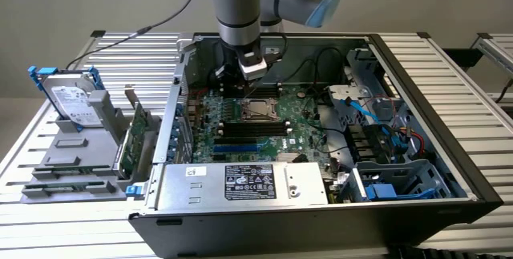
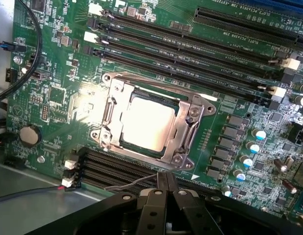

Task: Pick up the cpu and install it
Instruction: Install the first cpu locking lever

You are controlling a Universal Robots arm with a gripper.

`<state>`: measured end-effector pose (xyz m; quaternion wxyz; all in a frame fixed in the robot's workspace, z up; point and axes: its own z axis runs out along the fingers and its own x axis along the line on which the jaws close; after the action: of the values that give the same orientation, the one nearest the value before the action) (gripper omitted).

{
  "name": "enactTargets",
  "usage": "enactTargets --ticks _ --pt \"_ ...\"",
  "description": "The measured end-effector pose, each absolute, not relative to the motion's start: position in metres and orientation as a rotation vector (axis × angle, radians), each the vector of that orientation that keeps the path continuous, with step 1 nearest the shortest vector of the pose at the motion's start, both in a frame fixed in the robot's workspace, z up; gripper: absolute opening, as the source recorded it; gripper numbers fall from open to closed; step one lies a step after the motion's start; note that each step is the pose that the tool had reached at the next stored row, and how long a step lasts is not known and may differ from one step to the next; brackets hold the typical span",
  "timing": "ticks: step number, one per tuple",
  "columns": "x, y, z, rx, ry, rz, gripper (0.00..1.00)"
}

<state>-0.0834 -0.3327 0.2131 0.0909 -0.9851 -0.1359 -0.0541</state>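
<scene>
The claw [image 2: 166,180] hangs inside the open computer case [image 1: 321,230], above the motherboard [image 2: 53,98]. The cpu [image 2: 146,122] sits in its socket just ahead of the claw, with memory slots [image 2: 107,166] lying between them. A hard drive [image 1: 71,100] stands outside the case, well apart from the claw.

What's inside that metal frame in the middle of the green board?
The cpu, a flat square silver chip, lies inside the metal frame. Whatever is beneath the chip is covered by it.

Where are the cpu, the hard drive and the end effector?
cpu [image 2: 146,122], wrist view, middle of its metal top.
hard drive [image 1: 72,103], exterior view, its labelled face.
end effector [image 2: 166,180], wrist view, between its shut fingertips.
</scene>
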Motion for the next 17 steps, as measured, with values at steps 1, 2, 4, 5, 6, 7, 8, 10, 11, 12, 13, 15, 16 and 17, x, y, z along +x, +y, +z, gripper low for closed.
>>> enactTargets --ticks 1,2,4,5,6,7,8,10,11,12,13,15,16,17 --pt "-0.0834 -0.3330 0.2116 -2.927 -0.404 -0.161 0.11" --pt "-0.0835 -0.3331 0.2103 -2.927 -0.405 -0.161 0.11" --pt "-0.0833 -0.3332 0.2087 -2.926 -0.407 -0.161 0.11" --pt "-0.0831 -0.3332 0.2082 -2.926 -0.408 -0.161 0.11" --pt "-0.0830 -0.3332 0.2078 -2.926 -0.408 -0.160 0.11" --pt "-0.0829 -0.3331 0.2074 -2.926 -0.408 -0.161 0.11" --pt "-0.0828 -0.3330 0.2071 -2.926 -0.408 -0.160 0.11" --pt "-0.0824 -0.3325 0.2062 -2.926 -0.408 -0.160 0.11" --pt "-0.0823 -0.3320 0.2056 -2.926 -0.409 -0.160 0.11" --pt "-0.0821 -0.3315 0.2051 -2.926 -0.409 -0.161 0.11" --pt "-0.0819 -0.3310 0.2045 -2.925 -0.408 -0.161 0.11" --pt "-0.0816 -0.3303 0.2034 -2.926 -0.409 -0.161 0.11" --pt "-0.0814 -0.3300 0.2029 -2.926 -0.409 -0.160 0.11" --pt "-0.0812 -0.3297 0.2023 -2.926 -0.409 -0.161 0.11"
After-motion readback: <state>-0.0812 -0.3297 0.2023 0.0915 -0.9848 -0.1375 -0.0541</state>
